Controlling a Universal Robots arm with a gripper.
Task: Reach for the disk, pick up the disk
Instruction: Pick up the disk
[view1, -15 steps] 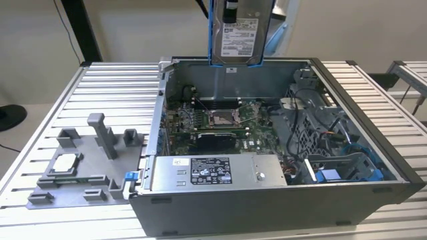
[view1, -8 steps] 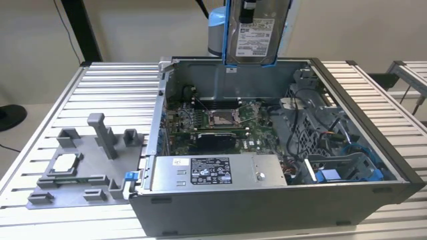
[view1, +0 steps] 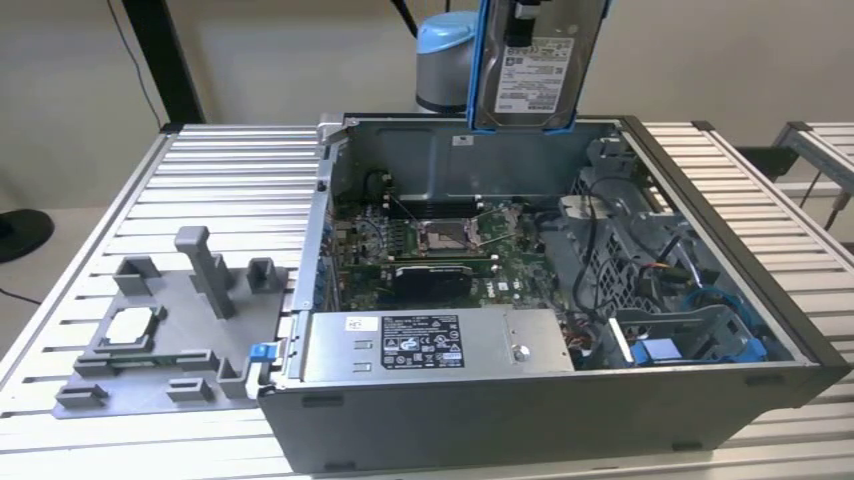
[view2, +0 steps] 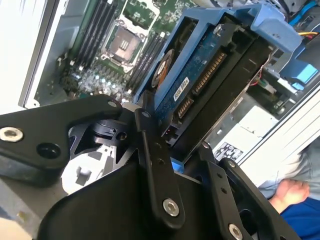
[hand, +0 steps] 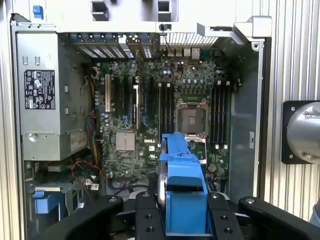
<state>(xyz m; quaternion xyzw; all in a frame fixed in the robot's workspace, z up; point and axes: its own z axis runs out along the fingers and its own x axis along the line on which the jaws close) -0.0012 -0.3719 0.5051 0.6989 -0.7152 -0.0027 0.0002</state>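
Observation:
The disk (view1: 534, 65) hangs upright high above the back of the open computer case, its silver face and white label turned to the exterior view and a blue bracket around its edges. In both wrist views my gripper (hand: 182, 202) is shut on the disk (hand: 181, 170), one black finger (hand: 146, 216) on each side of the blue bracket. The second wrist view shows the disk's (view2: 200, 85) blue circuit-board underside and connector, clamped between the fingers (view2: 150, 145). The disk is clear of the case and touches nothing else.
The open computer case (view1: 747, 400) lies on the slatted metal table (view1: 227, 180), with the motherboard (view1: 441, 240), a grey power supply box (view1: 427, 345) and a blue drive bay (view1: 694, 340) inside. A grey fixture (view1: 160, 330) holds a white-topped chip. A person's hand (view2: 287, 192) is near the case.

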